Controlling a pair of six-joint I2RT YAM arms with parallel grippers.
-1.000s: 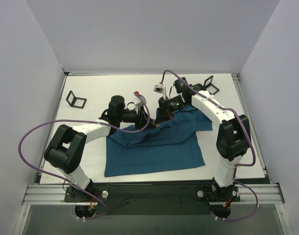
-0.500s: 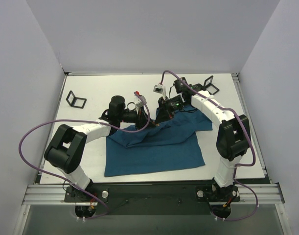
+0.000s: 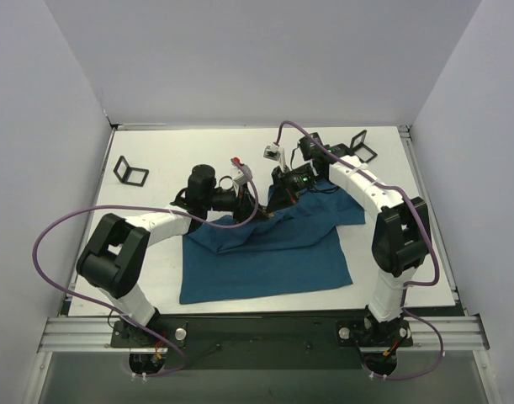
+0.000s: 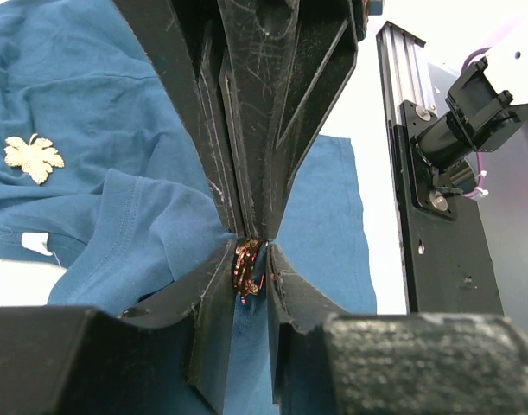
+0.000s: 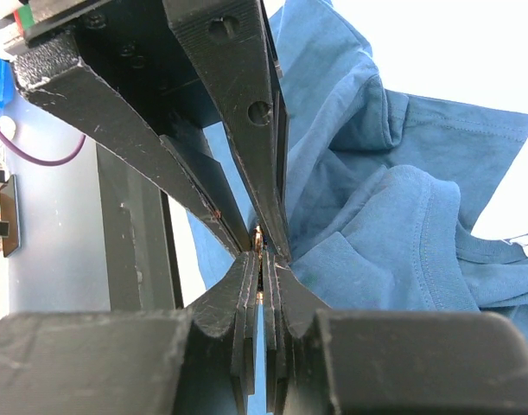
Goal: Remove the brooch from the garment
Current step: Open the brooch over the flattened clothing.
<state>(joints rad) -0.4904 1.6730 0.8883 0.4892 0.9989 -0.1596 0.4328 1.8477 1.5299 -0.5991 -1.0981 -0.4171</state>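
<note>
Gripping the brooch (image 4: 249, 270) is the step in hand. The left end effector (image 4: 251, 256) is clenched on this small gold-orange ornament, its jaws nearly together with the piece between the tips. The right end effector (image 5: 260, 258) meets it tip to tip from the opposite side and is fully clenched. A thin gold sliver (image 5: 259, 239) shows at its tips, but it cannot be told whether it pinches the pin, a backing or a fold of cloth.

In the overhead view both end effectors converge on one spot at the far edge of the garment (image 3: 265, 261), a dark teal T-shirt lying rumpled on the bench (image 3: 172, 151). Its far part is bunched up toward the grip.

Cloth lies against the left fingers, so the brooch appears held but not yet free. The next move probably calls for drawing the two end effectors slowly apart along the pin, one restraining the fabric, so that nothing tears or slips.

A pale gold leaf-shaped ornament (image 4: 32, 157) lies on the shirt well apart from the grip; whether it is pinned cannot be told.

No brand or legible writing is visible. A small white tag (image 4: 37, 245) at the shirt's edge carries no readable text.
</note>
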